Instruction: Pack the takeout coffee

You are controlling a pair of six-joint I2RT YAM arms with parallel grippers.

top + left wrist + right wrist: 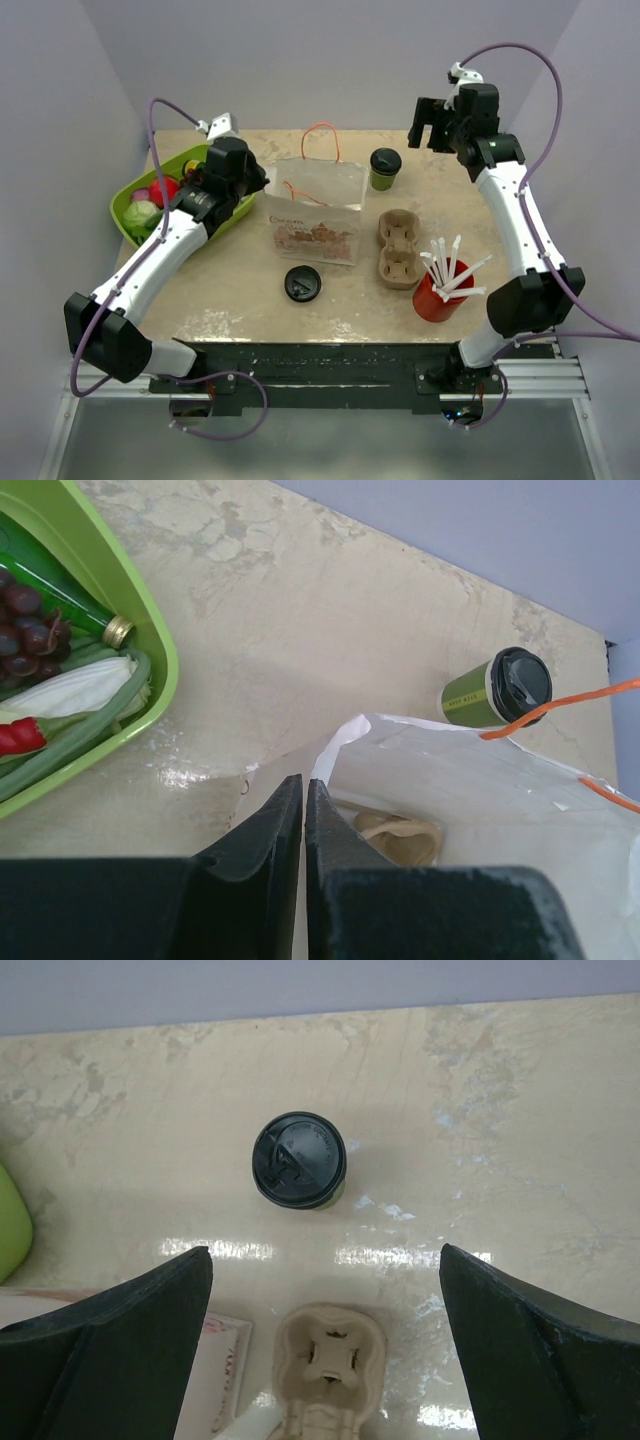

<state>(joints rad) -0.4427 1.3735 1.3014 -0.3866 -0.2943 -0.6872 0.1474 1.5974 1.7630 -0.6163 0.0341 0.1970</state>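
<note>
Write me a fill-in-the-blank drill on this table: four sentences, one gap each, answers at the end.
The coffee cup has a ___ lid.
The right fingers near it are ___.
The bag has ___ handles.
The straw cup is ___.
Missing words: black; open; orange; red.

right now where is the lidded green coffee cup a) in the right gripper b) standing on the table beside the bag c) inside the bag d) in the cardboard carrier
b, the cup stands upright on the table beside the bag, with the open right gripper above it, not touching
</note>
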